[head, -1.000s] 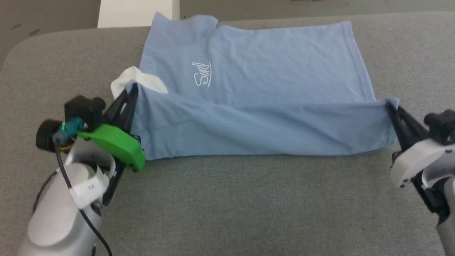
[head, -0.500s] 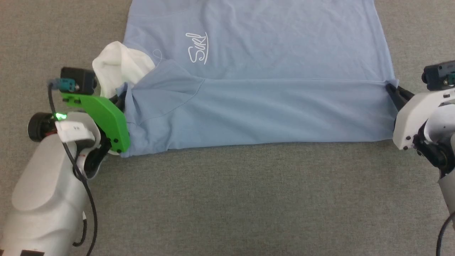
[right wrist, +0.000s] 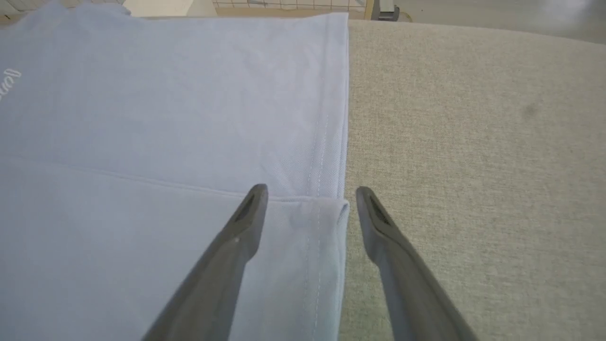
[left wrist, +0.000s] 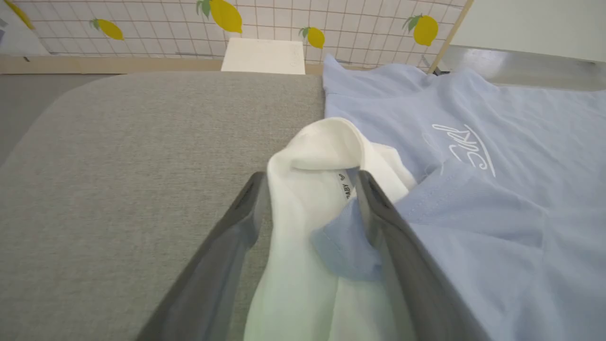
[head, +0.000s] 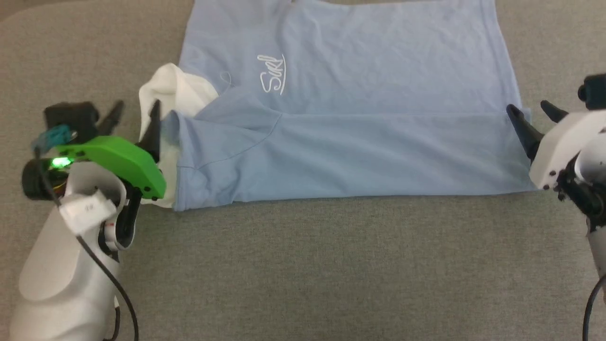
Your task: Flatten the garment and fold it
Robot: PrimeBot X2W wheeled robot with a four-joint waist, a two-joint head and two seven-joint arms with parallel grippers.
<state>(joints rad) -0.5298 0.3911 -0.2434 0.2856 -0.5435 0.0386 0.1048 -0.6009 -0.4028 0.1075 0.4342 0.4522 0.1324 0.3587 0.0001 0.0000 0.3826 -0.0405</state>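
Observation:
The garment [head: 350,90], a light blue T-shirt with a white script logo, lies on the grey table [head: 303,265] with its near part folded up over itself. A white hood [head: 173,90] bunches at its left side. My left gripper [head: 135,113] stands open at that left edge; in the left wrist view the white hood [left wrist: 307,189] and a blue corner lie loose between the spread fingers of the left gripper [left wrist: 310,182]. My right gripper [head: 532,110] is open at the folded right corner, and in the right wrist view its fingers [right wrist: 310,192] straddle the hem of the garment [right wrist: 165,118].
Grey fabric table surface [right wrist: 473,142] stretches to the right of the shirt and toward me. Beyond the table's far rounded edge stand a white box [left wrist: 263,56] and a tiled wall with lemon prints [left wrist: 225,14].
Both grippers have opened and let go of the folded edge, which now lies flat on the shirt. The head camera shifted between frames.

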